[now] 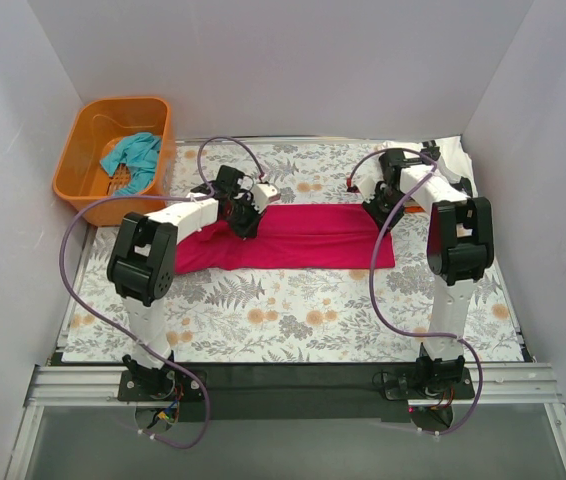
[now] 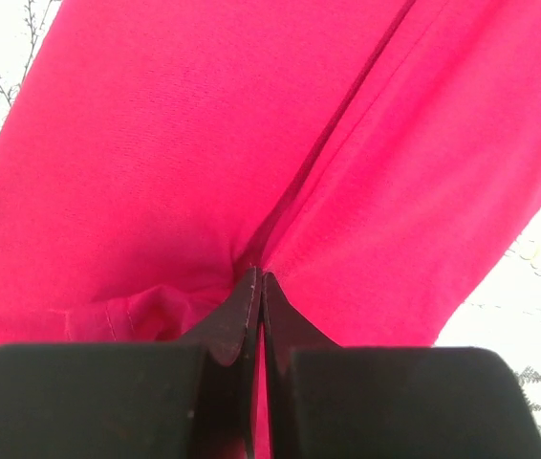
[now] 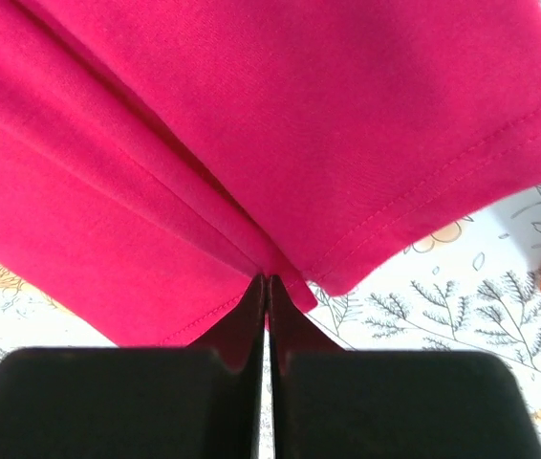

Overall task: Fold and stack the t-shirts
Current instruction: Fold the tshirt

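Top external: both jaws pinched shut on ends of the plain magenta-red cloth t-shirt [image 1: 308, 240]; right jaws look like they barely nip the hem corner; could slip out mid-fold imo.

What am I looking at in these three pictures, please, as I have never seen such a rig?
These are two robot arms bolted at the near edge of a table with a flowered cover. The wide picture comes from a camera above and behind them. The two close-ups come from cameras on the wrists, looking past each arm's own black fingers. A red t-shirt lies on the table, folded into a long strip. The left gripper and the right gripper are each pinched shut on its cloth, one toward each end. An orange basket at the far left holds a teal t-shirt.
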Motion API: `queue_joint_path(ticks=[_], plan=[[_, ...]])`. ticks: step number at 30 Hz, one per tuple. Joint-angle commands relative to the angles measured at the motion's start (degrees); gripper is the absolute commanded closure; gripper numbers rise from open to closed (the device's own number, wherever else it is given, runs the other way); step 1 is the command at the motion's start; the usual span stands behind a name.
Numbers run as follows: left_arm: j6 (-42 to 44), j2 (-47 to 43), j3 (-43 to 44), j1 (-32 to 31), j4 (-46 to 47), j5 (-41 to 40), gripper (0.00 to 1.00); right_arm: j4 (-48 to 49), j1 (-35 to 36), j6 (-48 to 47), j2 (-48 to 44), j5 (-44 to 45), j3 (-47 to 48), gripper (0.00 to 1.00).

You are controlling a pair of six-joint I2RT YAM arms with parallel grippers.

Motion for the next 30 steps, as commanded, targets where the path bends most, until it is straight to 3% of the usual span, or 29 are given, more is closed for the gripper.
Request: queue_joint_path(ticks=[1, 9, 11, 13, 14, 17, 24, 30], plan=[[0.8, -5.43, -1.81, -0.28, 1.25, 0.57, 1.0, -0.68, 0.02, -0.6, -4.67, 0.08, -0.16, 0.99], [1.42, -9.04, -6.31, -0.19, 4.85, -0.57, 1.0, -0.68, 0.02, -1.74, -6.88, -0.1, -0.87, 0.99], [0.19, -7.9, -5.17, -0.19, 5.38, -2.4, 0.96, -0.76, 0.02, -1.22, -4.95, 0.69, 0.01, 0.78], [-0.52, -6.15, -3.85, -0.19, 4.51, -3.2, 0.81, -0.76, 0.02, -0.69, -4.15, 1.48, 0.19, 0.6], [-0.87, -6.23, -3.32, -0.19, 4.41, -3.38, 0.77, -0.76, 0.1, -0.51, -3.98, 1.66, 0.45, 0.59], [-2.97, -8.86, -3.49, 0.16, 4.68, -3.03, 0.7, -0.68, 0.02, -0.16, -5.72, 1.84, 1.5, 0.59], [-11.68, -16.5, -5.95, 3.94, 5.73, -7.59, 0.72, -1.29, 1.33, 0.45, -8.02, -1.23, -1.65, 0.71], [-12.56, -14.85, -7.45, 5.26, 6.7, -11.99, 0.71, -1.38, 2.48, 2.3, -4.77, -2.11, -1.22, 0.74]])
